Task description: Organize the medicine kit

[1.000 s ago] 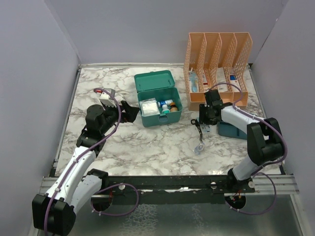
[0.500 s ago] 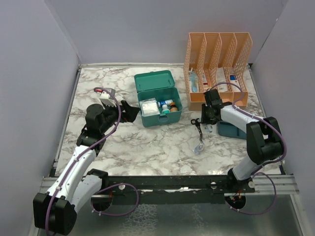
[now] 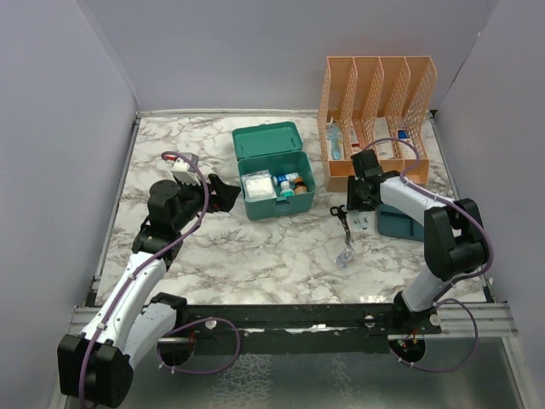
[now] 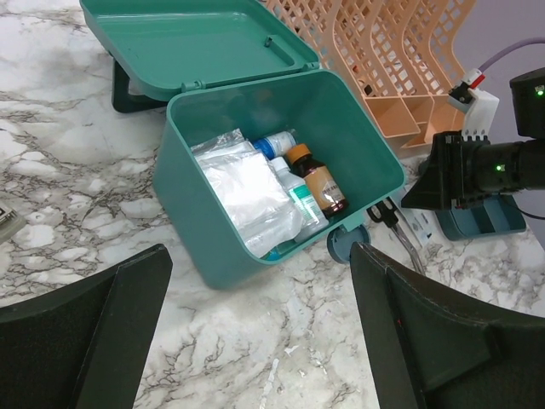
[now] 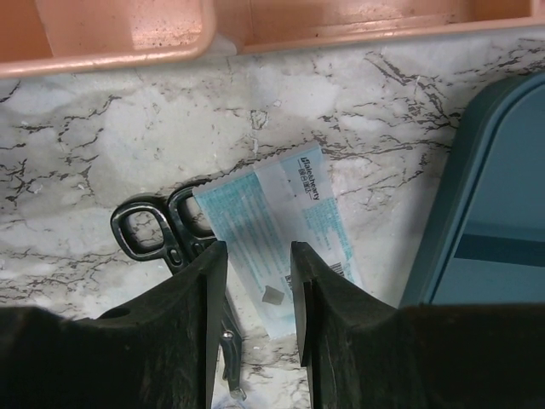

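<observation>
The teal medicine kit (image 3: pixel 274 183) stands open at mid-table with its lid (image 4: pixel 196 38) folded back. Inside lie a white gauze packet (image 4: pixel 247 192) and small bottles (image 4: pixel 317 181). My left gripper (image 4: pixel 260 290) is open wide just left of the kit, with nothing between its fingers (image 4: pixel 94 328). My right gripper (image 5: pixel 258 256) hovers low over a flat white-and-teal packet (image 5: pixel 281 209) on the marble. Its fingers (image 5: pixel 209 290) stand a little apart, the right one above the packet, not pinching it. Black scissors (image 5: pixel 153 230) lie partly under the packet.
An orange mesh organizer (image 3: pixel 377 111) stands at the back right, its base (image 5: pixel 255 25) just beyond my right gripper. A dark-blue tray (image 5: pixel 494 221) lies right of the packet. A clear plastic item (image 3: pixel 347 254) rests nearer the front.
My right gripper has shifted slightly toward the organizer, its jaws narrowing a little. The left arm has stayed put.
</observation>
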Tool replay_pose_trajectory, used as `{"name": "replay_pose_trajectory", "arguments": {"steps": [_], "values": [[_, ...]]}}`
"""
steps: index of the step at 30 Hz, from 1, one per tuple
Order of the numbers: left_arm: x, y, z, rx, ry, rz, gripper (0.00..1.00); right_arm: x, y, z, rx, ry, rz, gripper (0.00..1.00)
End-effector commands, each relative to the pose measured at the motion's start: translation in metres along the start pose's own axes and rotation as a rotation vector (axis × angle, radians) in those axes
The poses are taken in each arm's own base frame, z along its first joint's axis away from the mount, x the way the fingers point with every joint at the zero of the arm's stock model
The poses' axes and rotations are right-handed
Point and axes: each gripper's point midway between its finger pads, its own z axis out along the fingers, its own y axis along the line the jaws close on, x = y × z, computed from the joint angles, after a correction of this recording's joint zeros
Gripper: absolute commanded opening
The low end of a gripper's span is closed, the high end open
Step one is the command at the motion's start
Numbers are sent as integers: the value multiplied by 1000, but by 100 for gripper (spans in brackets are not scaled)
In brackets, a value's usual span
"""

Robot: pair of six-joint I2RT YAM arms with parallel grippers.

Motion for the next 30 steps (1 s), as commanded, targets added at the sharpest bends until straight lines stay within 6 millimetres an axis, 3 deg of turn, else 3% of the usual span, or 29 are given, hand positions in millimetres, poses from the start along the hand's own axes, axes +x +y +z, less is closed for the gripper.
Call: {"name": "replay_pose_trajectory", "arguments": {"steps": [1, 12, 15, 20, 30], "values": [[-17, -2, -3, -6, -44, 23, 89, -15, -10, -8, 63, -52, -10, 36], [-17, 1, -3, -17, -48, 18, 89, 12, -12, 21, 66, 34, -8, 36], [-17, 1, -4, -19, -51, 19, 89, 18, -9, 23, 45, 48, 3, 28], [-20, 0, -5, -19, -59, 21, 89, 15, -8, 14, 35, 21, 33, 2], [-23, -2, -7, -14, -77, 21, 89, -15, -17, -30, 64, -141, 167, 1]]}}
